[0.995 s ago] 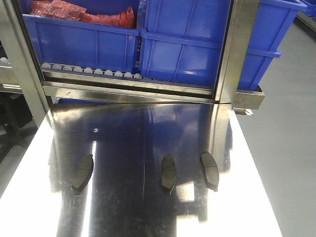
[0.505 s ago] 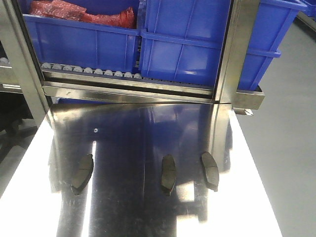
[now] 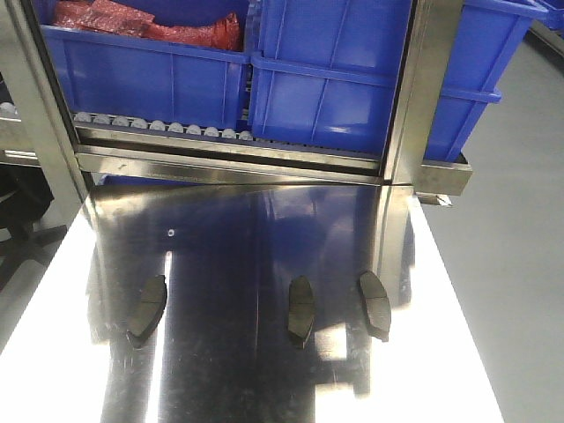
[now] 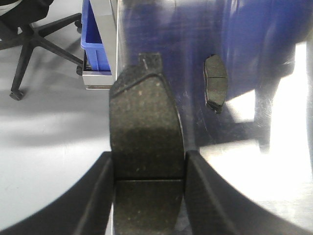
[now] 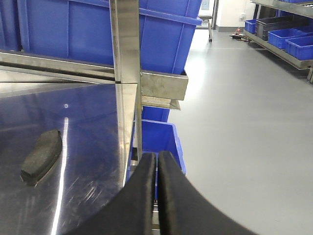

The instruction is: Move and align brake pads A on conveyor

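1. Brake pad (image 4: 144, 112): clamped across its width by the left pincer (image 4: 146, 169), over the left edge of the surface (image 3: 229, 238). Its long axis runs forward along the fingers (image 4: 100, 196), probably so it sets down pre-aligned.
2. Three more pads (image 3: 147, 310) (image 3: 301, 310) (image 3: 374, 304) lie on the surface, long axes toward the rack (image 3: 229, 163), leftmost skewed.
3. Right pincer (image 5: 156, 191): fully closed, empty.

We see a shiny steel tabletop (image 3: 264, 229). At its far edge a steel roller rack (image 3: 229, 163) carries blue bins (image 3: 326, 88), the left one holding red material (image 3: 194, 31). A black office chair (image 4: 27, 36) stands on grey floor (image 5: 244, 122).
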Available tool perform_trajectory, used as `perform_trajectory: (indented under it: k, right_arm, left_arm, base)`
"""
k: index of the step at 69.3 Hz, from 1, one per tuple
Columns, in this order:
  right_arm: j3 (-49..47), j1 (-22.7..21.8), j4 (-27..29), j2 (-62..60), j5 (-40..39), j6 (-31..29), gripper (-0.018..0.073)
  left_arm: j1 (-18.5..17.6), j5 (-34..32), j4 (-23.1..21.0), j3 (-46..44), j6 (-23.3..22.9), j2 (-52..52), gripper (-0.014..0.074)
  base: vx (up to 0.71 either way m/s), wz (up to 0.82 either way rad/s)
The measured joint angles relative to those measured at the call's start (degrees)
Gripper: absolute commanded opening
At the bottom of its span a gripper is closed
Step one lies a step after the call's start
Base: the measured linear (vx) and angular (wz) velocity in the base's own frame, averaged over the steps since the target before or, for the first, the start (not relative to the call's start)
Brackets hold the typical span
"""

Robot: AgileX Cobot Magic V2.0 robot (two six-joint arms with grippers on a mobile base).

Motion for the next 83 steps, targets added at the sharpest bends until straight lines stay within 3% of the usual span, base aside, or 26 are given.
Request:
perform_trajectory:
  k: [11, 24, 36, 48, 59, 70, 83]
  right_arm:
    - [0.0, 0.0, -0.1, 0.0, 0.0, -0.2, -0.0008]
    - [0.0, 0.0, -6.0, 0.0, 0.7, -4.4, -0.0008]
    - [-1.2, 0.0, -7.0, 0.0, 0.3, -5.1, -0.0008]
    - [-10.3, 0.0, -7.0, 0.0, 0.1, -4.2, -0.0008]
    - [-19.8, 0.0, -5.5, 1.4, 1.5, 0.2, -0.0008]
    - [-28.9, 0.0, -4.5, 7.2, 6.5, 5.0, -0.0008]
    - [-36.9, 0.0, -4.0, 15.7, 9.6, 6.5, -0.0008]
  left_arm:
    - [0.0, 0.0, 0.0, 0.0, 0.0, 0.0, -0.0006]
    - [0.0, 0.0, 0.0, 0.0, 0.0, 0.0, -0.0006]
    - [0.0, 0.0, 0.0, 0.0, 0.0, 0.0, -0.0006]
    - [0.0, 0.0, 0.0, 0.0, 0.0, 0.0, -0.0006]
    - [0.0, 0.0, 0.0, 0.0, 0.0, 0.0, -0.0006]
    - [0.0, 0.0, 0.0, 0.0, 0.0, 0.0, -0.0006]
    - [0.0, 0.0, 0.0, 0.0, 0.0, 0.0, -0.0006]
  base:
    - [0.00, 0.00]
    - [0.00, 0.00]
    - [0.00, 0.00]
    - [0.00, 0.00]
    - [0.00, 0.00]
    - [0.00, 0.00]
    - [0.00, 0.00]
